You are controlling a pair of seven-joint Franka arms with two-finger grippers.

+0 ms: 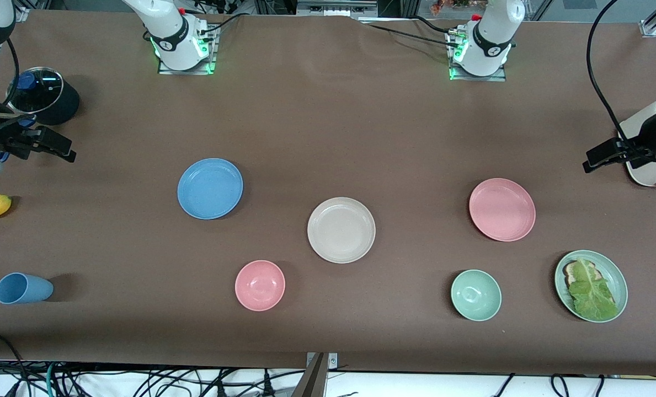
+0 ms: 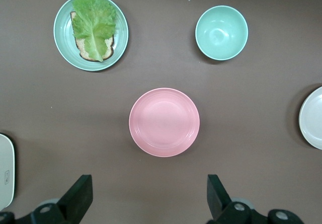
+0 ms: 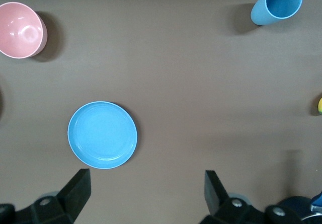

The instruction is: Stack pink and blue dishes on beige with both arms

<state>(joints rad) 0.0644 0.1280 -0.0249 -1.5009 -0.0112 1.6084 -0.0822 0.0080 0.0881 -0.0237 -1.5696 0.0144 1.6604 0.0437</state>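
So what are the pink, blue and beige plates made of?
Pink plate, blue plate and beige plate look like matte plastic or a fibre composite: flat even colour, soft dull sheen, no glassy glare. Glazed ceramic seems unlikely, though I can't rule it out.

My black plastic left claw (image 2: 146, 201) and black plastic right claw (image 3: 146, 199) are looking dull, not shiny. The flat round pink plate (image 1: 502, 209), the flat round blue plate (image 1: 210, 188) and the flat round beige plate (image 1: 341, 230) are all looking smooth and matt, like plastic. The brown table cover (image 1: 328, 121) is looking soft and dull like cloth. The round see-through pot lid (image 1: 35, 90) is shining like glass.
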